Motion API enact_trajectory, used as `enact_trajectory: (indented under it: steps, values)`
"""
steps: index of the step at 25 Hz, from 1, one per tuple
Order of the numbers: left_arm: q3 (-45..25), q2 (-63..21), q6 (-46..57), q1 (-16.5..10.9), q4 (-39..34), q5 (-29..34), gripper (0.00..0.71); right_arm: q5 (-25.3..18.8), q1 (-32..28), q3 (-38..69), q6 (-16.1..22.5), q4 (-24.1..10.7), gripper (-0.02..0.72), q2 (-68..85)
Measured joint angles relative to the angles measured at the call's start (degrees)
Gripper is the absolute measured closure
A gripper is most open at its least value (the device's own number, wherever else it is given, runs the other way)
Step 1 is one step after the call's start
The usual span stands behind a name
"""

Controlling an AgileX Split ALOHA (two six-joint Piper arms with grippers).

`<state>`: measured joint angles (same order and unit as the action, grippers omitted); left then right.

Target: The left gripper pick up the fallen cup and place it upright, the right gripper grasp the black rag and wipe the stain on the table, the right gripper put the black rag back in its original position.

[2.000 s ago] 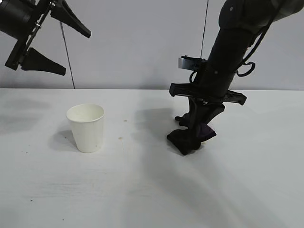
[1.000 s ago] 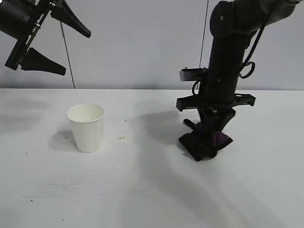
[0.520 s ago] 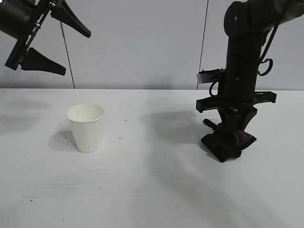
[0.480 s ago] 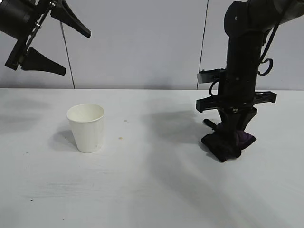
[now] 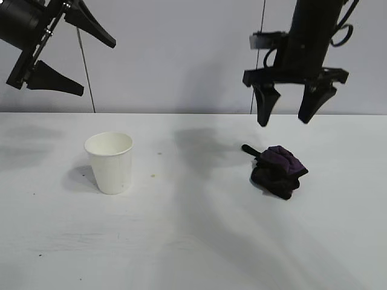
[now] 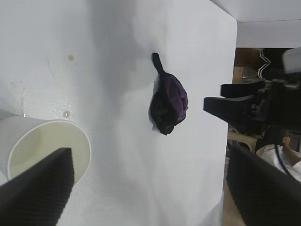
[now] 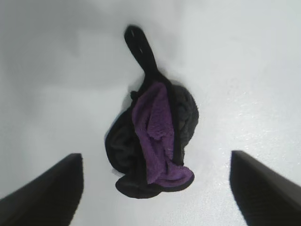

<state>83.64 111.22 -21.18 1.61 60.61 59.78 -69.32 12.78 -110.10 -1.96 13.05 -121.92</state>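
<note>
Cup [image 5: 109, 162] upright, near left of table [image 5: 193, 241]; faint stain [image 5: 155, 176] trace just right of it. Black rag [image 5: 277, 170] loose at right. Right gripper [image 5: 288, 103] above rag — fingers wide, empty. Left gripper [image 5: 71, 59] high, far left — fingers wide, empty. Step: rag return, apparently done; next, right arm withdrawal only.

I work in what looks like a robot test lab: a wide plain white bench [image 5: 193, 241] set against a bare grey wall [image 5: 181, 54], with thin cables [image 5: 84, 66] hanging down it. My two black arms are the only machinery, and my left wrist view catches cluttered room furniture [image 6: 263, 70] past the bench edge.
</note>
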Motion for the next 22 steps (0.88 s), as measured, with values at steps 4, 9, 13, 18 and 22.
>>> enact_trajectory:
  steps: [4, 9, 13, 18, 22]
  values:
    - [0.00, 0.00, 0.00, 0.00, 0.00, 0.00, 0.074, 0.43, -0.52, 0.00, -1.86, 11.13, 0.009, -0.07]
    - [0.00, 0.00, 0.00, 0.00, -1.37, 0.00, 0.074, 0.49, -3.99, 0.00, -5.93, 24.83, 0.009, -0.07]
    - [0.00, 0.00, -0.06, 0.00, -1.43, 0.00, 0.074, 0.27, -6.92, 0.00, -6.73, 31.85, 0.009, -0.07]
    - [0.00, 0.00, -0.11, 0.00, -1.43, 0.50, 0.074, -0.15, -7.29, 0.00, -7.56, 35.39, 0.009, -0.07]
    - [0.00, 0.00, -0.11, 0.00, -1.47, 0.80, 0.074, -0.15, -7.21, 0.00, -7.70, 36.07, 0.009, -0.07]
